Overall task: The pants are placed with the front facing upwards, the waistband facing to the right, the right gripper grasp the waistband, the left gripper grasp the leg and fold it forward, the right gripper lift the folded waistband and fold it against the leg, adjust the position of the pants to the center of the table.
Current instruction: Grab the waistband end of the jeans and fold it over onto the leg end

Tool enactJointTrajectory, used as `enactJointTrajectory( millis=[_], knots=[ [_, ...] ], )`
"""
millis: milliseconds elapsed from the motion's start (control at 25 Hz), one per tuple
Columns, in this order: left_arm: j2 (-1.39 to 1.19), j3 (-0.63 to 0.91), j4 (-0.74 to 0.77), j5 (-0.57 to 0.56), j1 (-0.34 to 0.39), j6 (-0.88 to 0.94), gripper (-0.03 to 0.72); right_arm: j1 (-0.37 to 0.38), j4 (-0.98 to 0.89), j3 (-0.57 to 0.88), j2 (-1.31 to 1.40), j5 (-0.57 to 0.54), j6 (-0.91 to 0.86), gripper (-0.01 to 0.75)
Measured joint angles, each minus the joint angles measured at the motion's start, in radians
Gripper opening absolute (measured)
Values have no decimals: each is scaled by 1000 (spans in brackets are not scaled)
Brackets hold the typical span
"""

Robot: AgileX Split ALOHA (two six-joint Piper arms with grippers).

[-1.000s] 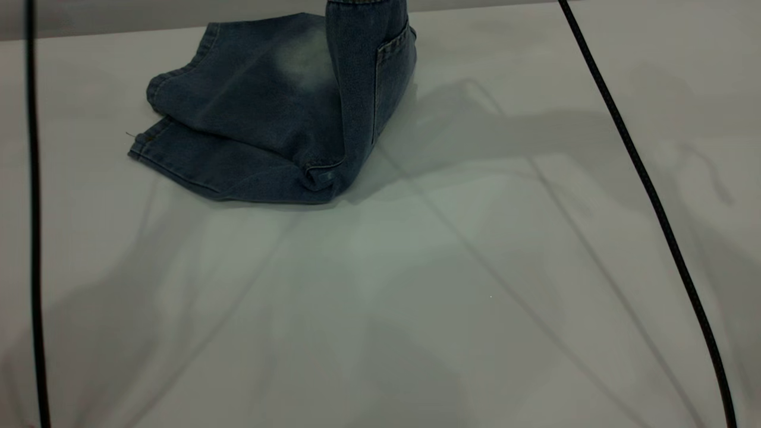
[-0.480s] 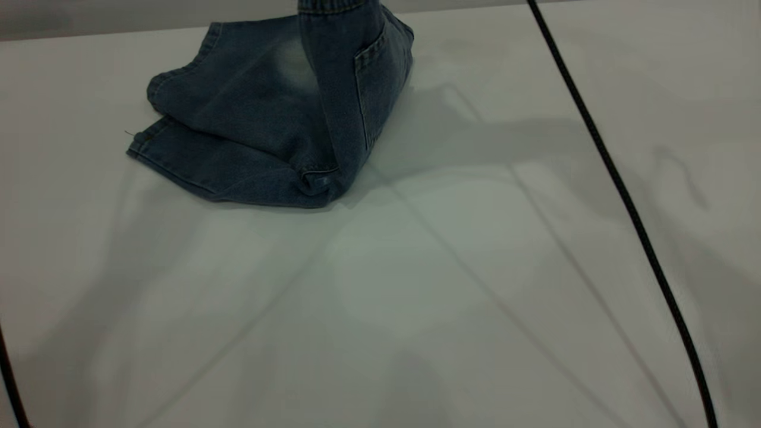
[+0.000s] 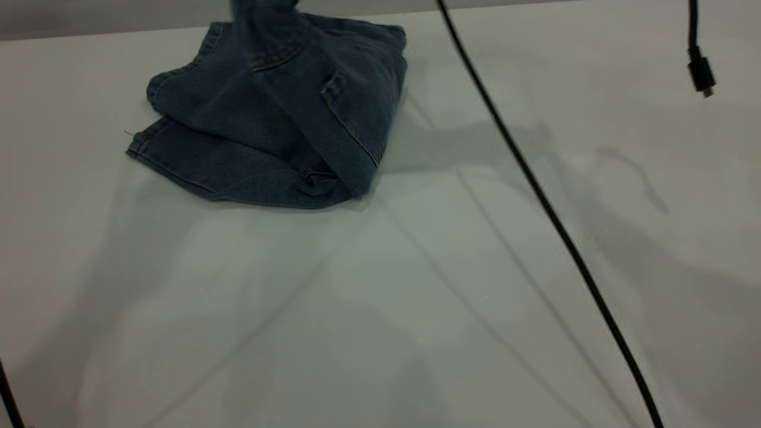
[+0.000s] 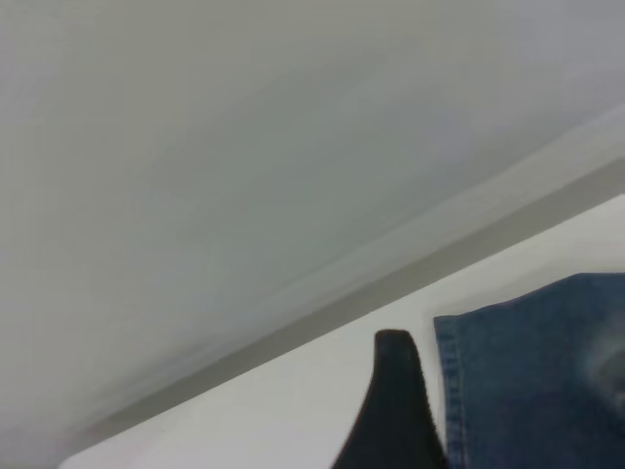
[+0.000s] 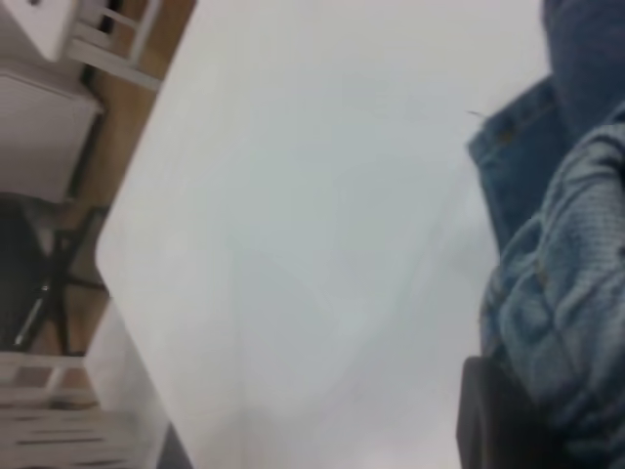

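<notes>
1. Pants [image 3: 267,119] lie folded at the table's [image 3: 380,285] 11 o'clock corner.
2. Right gripper [image 5: 503,415] pinches the lifted waistband [image 5: 562,313].
3. Left gripper [image 4: 395,410] beside the hem; finger gap cannot be told.

The exterior view is dim and greenish-grey, with a paler pool of light on the table [image 3: 380,255] crossed by long, soft shadows fanning toward the near edge. The lifted part of the pants [image 3: 267,113] smears with motion blur at the top edge. Both wrist views are brighter but soft and out of focus, the denim close to the right wrist camera especially blurred.
</notes>
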State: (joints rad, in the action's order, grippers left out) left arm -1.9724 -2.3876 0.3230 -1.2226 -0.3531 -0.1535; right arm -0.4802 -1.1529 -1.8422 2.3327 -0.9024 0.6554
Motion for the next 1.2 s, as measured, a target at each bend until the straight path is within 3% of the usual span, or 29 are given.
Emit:
enactJointTrajectory(
  millis=[360, 720, 840, 1080, 1200],
  knots=[
    [0, 0, -12, 2, 0, -5, 514, -81, -44, -116, 93, 50, 0, 112],
    [0, 0, -12, 2, 0, -6, 514, -93, -101, -163, 208, 94, 20, 137],
    [0, 0, -12, 2, 0, -6, 514, -93, -140, -163, 219, 100, 39, 246],
    [0, 0, -12, 2, 0, -7, 514, -93, -193, -163, 221, 118, 38, 571],
    [0, 0, -12, 1, 0, -7, 514, -87, -181, -163, 221, 117, 35, 643]
  ],
)
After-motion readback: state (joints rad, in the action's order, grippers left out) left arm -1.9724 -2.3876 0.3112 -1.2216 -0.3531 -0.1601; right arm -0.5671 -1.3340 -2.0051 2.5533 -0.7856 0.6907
